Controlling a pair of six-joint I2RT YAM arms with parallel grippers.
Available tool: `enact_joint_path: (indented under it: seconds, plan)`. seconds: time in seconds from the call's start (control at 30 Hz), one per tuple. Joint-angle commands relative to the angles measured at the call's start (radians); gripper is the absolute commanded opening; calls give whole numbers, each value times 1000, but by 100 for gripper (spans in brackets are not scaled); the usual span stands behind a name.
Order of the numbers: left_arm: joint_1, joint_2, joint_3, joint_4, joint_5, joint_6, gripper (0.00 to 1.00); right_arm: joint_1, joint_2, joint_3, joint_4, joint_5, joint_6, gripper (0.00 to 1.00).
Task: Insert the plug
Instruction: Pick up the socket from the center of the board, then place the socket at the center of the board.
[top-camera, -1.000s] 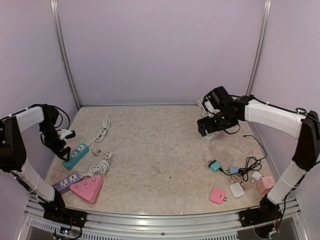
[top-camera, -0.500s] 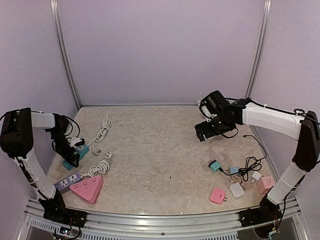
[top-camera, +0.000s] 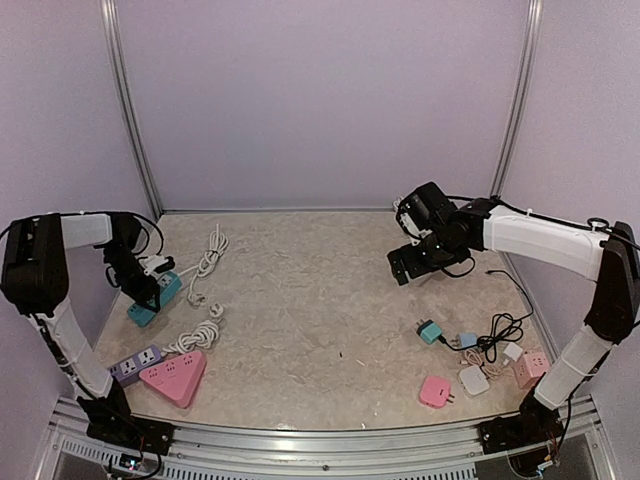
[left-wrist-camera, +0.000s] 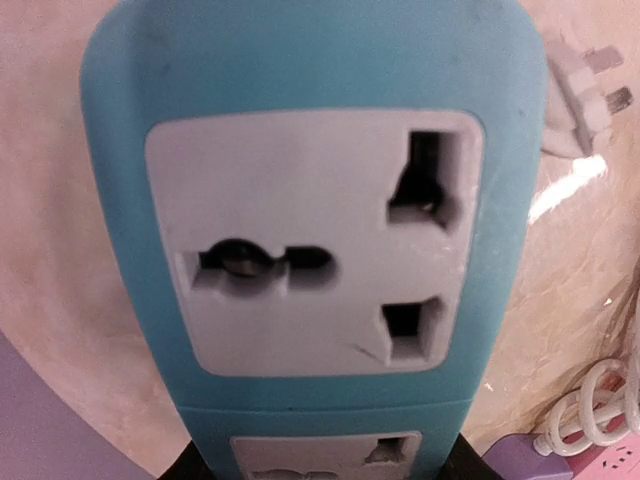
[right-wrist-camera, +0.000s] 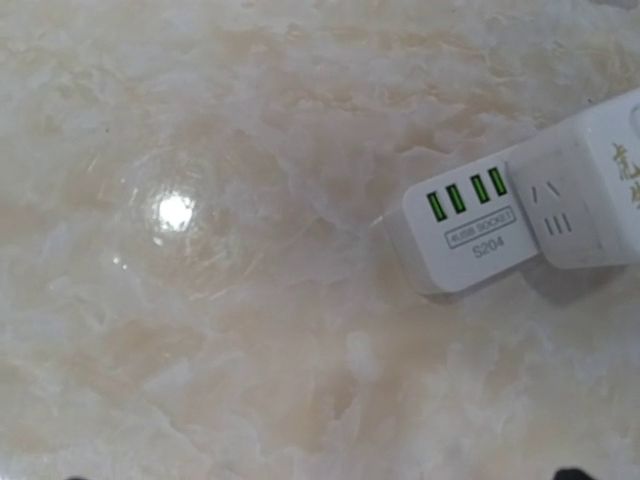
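My left fingers (top-camera: 148, 283) pinch the sides of the blue power strip (left-wrist-camera: 300, 240) at the left of the desk (top-camera: 300, 300), I think to move it toward the middle. The white plug (left-wrist-camera: 585, 85) lies loose just beside it, not yet picked up. My right fingers (top-camera: 408, 262) hang spread wide above a white charger (right-wrist-camera: 465, 235), holding nothing, probably free to fetch the plug.

Top external sits high behind the arm bases (top-camera: 125, 425), facing forward and down; far enough to hold the whole table (top-camera: 320, 300) up to the back wall (top-camera: 320, 100). Left wrist looks onto the teal power strip (left-wrist-camera: 310, 60), so near it fills the frame; the same strip shows small at the top view's left side. Right wrist faces down on the tabletop, close; white USB socket block (right-wrist-camera: 465, 235) at right.
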Motion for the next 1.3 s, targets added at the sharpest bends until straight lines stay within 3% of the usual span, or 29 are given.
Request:
enact_joint_path:
  seconds: [0.0,0.1,0.27,0.5,0.6,0.83,1.03,1.27]
  plan:
    - [-33,-102,178,14,52,-96,0,28,-4,33,-26,28,9,100]
    - [-118,-116,300,-15,-22,-114,0,34,-19,33,-26,30,14,100]
    - [-396,-76,536,-86,-60,-118,0,38,-59,30,-42,52,47,100]
    - [-731,169,937,-198,-4,-143,0,37,-217,-16,-61,142,124,100]
    - [-821,306,1054,-247,27,-138,0,37,-303,-48,-63,167,141,100]
    - [-833,478,1062,-324,-35,-55,0,38,-434,-109,-66,168,159,100]
    - [-811,506,904,-361,-25,99,1,37,-433,-95,-74,173,153,100]
    - [-844,519,828,-424,-27,194,36,37,-394,-75,-83,164,144,100]
